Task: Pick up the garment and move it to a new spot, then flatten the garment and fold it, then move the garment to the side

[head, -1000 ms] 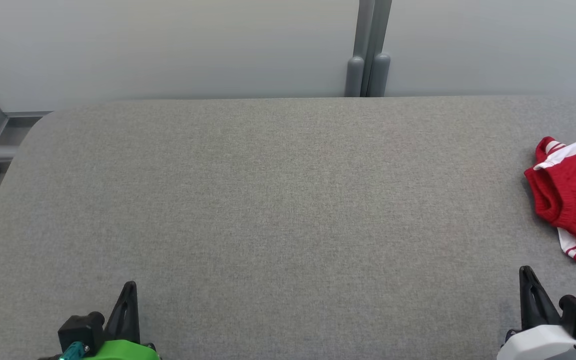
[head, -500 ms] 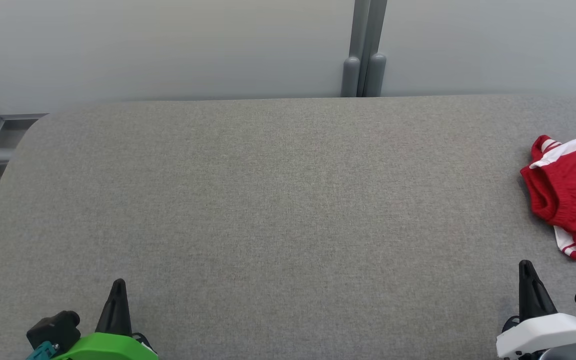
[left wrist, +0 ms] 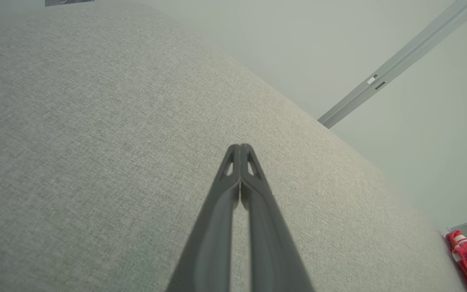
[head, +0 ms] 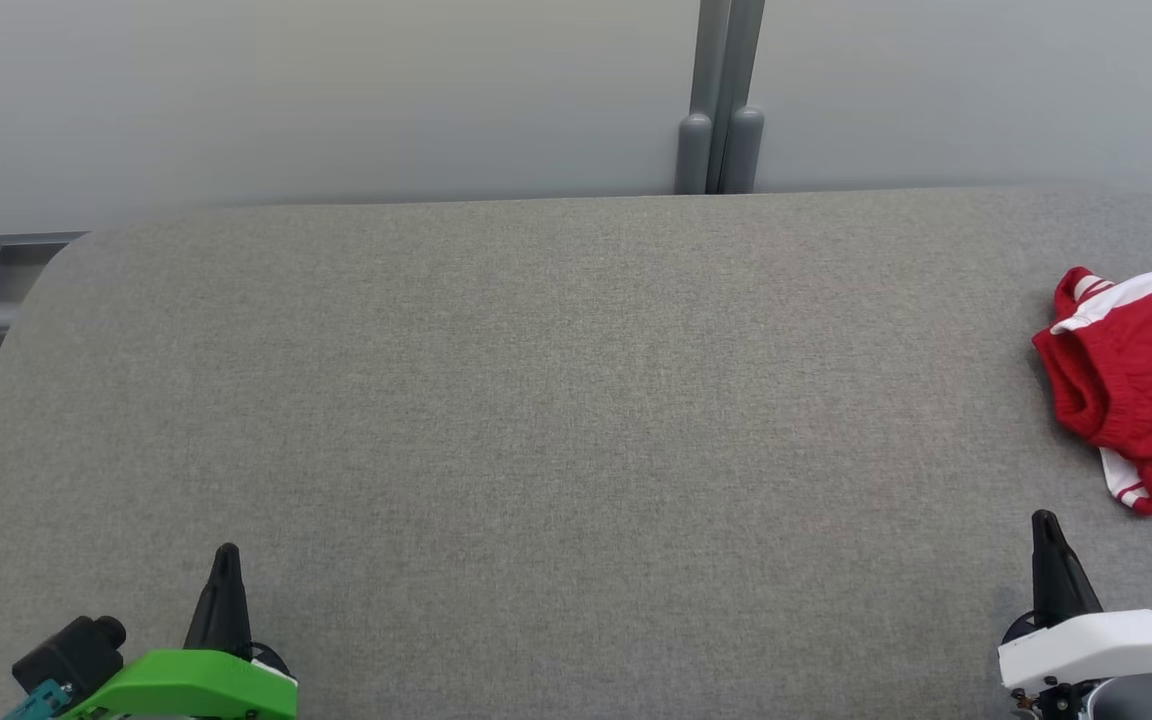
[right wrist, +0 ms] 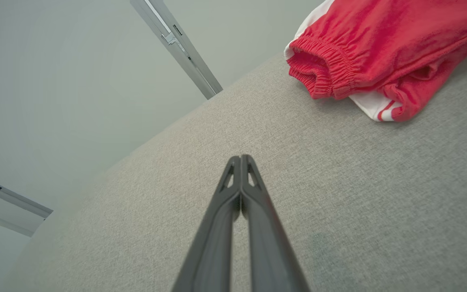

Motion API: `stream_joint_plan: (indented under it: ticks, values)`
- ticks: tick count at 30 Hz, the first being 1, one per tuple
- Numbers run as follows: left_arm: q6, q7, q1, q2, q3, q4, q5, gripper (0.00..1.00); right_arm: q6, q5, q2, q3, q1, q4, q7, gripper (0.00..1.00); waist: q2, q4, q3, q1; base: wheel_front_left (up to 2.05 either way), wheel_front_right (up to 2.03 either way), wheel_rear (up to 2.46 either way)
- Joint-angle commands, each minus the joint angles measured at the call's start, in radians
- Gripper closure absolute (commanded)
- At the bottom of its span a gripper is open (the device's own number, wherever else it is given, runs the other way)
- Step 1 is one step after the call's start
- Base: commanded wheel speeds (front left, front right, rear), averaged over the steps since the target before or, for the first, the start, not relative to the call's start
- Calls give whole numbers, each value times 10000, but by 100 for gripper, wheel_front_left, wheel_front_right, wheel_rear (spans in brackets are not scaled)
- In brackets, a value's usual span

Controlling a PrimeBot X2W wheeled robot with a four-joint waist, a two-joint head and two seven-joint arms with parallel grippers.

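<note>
Two grippers sit low at the near edge of your head view, each with its fingers pressed together and nothing between them. Your left gripper (head: pixel 225 560), the one with the green housing, is at the lower left, its dark fingers pointing up the picture over the grey fabric-covered table (head: pixel 556 400). Your right gripper (head: pixel 1044 525), with the white housing, is at the lower right and points the same way. Both wrist views confirm it: the two fingers of each meet along their length, tips together, above bare grey cloth. Neither tip touches the table.

Your garment is a pair of red shorts (head: pixel 1136 380) with white side stripes and a gathered elastic waistband. It lies folded on the table at the far right, cut off by the picture's edge, with the waistband opening turned toward the table's middle. It is near your right gripper, ahead of the tips and a little to their right, and clear of them. It is well apart from your left gripper.

Behind the table stands a pale wall with a grey post (head: pixel 716 100).
</note>
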Motion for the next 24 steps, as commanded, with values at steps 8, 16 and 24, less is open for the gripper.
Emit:
stream_joint_plan:
  ticks: [8,16,24]
  values:
    - [-88,337,-391,-18,181,-278,-1391,100,-4,1581,-106,99,-398,-130,339,100,0,-62,-6,0,0,0,0]
    - [-111,567,-446,-48,277,-358,-2262,100,-5,2598,-120,162,-516,-118,563,100,0,-111,-11,0,0,0,0]
    - [-154,802,-523,-83,372,-450,-3206,100,-6,3675,-134,227,-635,-103,807,100,0,-167,-17,0,0,0,0]
